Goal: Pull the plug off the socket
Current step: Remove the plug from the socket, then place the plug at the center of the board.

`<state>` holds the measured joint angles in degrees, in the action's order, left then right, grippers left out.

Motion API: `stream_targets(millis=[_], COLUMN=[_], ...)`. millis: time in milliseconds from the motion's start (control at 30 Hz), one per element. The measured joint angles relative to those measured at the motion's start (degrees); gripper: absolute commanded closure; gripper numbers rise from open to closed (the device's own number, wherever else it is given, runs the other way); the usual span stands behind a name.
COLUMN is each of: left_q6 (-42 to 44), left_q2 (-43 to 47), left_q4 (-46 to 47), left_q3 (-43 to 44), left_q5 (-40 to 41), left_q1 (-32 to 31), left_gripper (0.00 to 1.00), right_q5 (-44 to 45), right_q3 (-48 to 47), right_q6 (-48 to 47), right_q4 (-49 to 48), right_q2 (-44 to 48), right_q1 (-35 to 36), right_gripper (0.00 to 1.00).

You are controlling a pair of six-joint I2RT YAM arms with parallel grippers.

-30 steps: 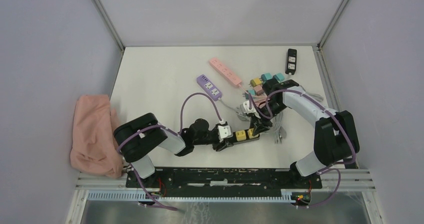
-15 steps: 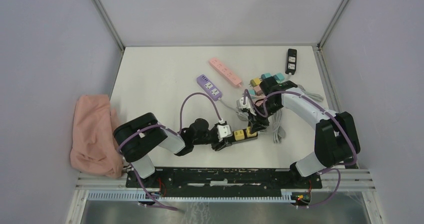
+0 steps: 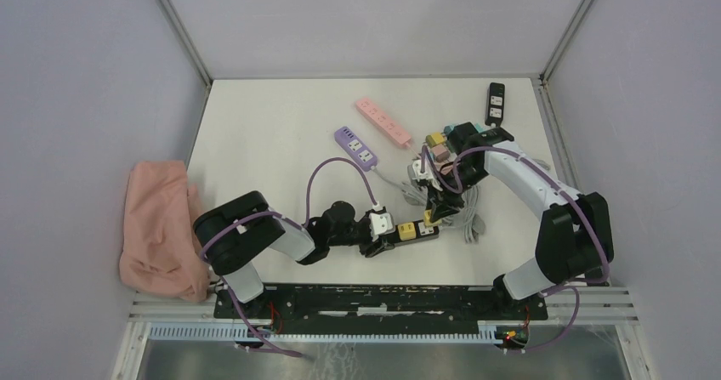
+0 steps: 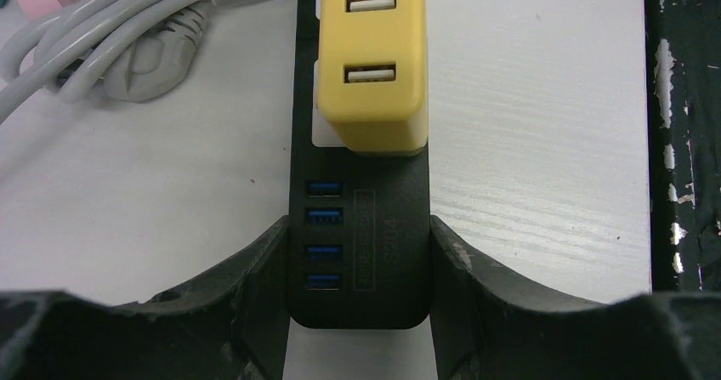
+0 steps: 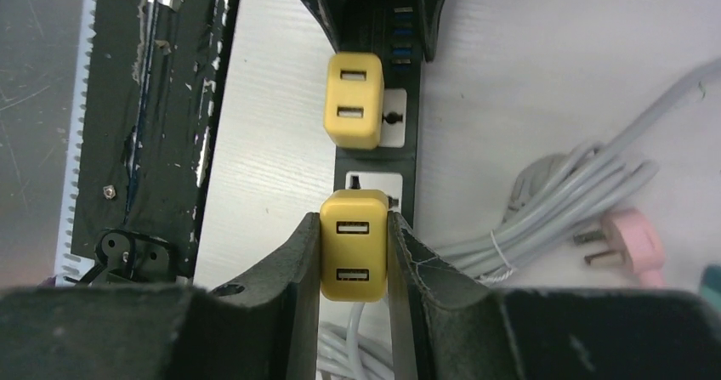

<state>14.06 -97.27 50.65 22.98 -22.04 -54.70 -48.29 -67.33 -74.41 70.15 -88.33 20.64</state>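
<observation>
Right gripper [image 5: 354, 220] is clamped hard on a yellow USB charger plug [image 5: 354, 257], one finger [image 5: 304, 261] flat on each side face. The plug sits over its white socket [image 5: 374, 181] at the right end of the black power strip [image 5: 378, 161], near-centre of the table; can't tell whether the prongs are clear. Left gripper [image 4: 357, 231] is partly open and pinches the strip's left USB end. A second yellow charger [image 5: 354, 99] is seated between the two grippers.

Judgement: pull straight along the prongs with no rocking, while the left gripper pins the strip flat.
</observation>
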Motion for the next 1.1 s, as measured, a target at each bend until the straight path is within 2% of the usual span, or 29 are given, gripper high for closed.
stream_targets(millis=[167,267,367,433,500,633,767,900,1033,1100], left_q6=[0.0,0.0,0.0,0.0,0.0,0.0,0.0,0.0,0.0,0.0], left_q2=[0.0,0.0,0.0,0.0,0.1,0.2,0.4,0.8,0.8,0.8], left_q4=[0.0,0.0,0.0,0.0,-0.1,-0.3,-0.3,0.3,0.4,0.4], left_q3=[0.0,0.0,0.0,-0.1,-0.1,-0.1,-0.3,-1.1,-1.2,-1.2], left_q5=[0.0,0.0,0.0,0.0,0.0,0.0,0.0,0.1,0.1,0.1], left_q1=[0.0,0.0,0.0,0.0,0.0,0.0,0.1,0.1,0.1,0.1], left_gripper=[0.97,0.97,0.97,0.97,0.97,0.97,0.97,0.97,0.97,0.97], right_q5=[2.2,1.4,-0.6,-1.1,0.4,9.2,19.4,25.3,26.1,25.9], right_q3=[3.3,3.2,3.3,4.3,6.5,10.9,10.0,6.7,5.3,5.1], right_q6=[3.0,10.3,23.2,33.9,45.1,64.4,78.2,87.3,92.3,93.6], right_q4=[-2.0,-5.6,-14.2,-23.4,-33.5,-51.3,-62.1,-67.7,-69.5,-69.7], right_q2=[2.0,2.0,2.0,2.1,2.2,2.1,-0.8,-7.2,-11.9,-13.0], right_q1=[-1.3,-1.4,-3.6,-6.3,-9.0,-11.4,-11.5,-13.2,-14.7,-15.0], right_gripper=[1.00,1.00,0.96,0.83,0.76,0.76,0.75,0.60,0.41,0.34])
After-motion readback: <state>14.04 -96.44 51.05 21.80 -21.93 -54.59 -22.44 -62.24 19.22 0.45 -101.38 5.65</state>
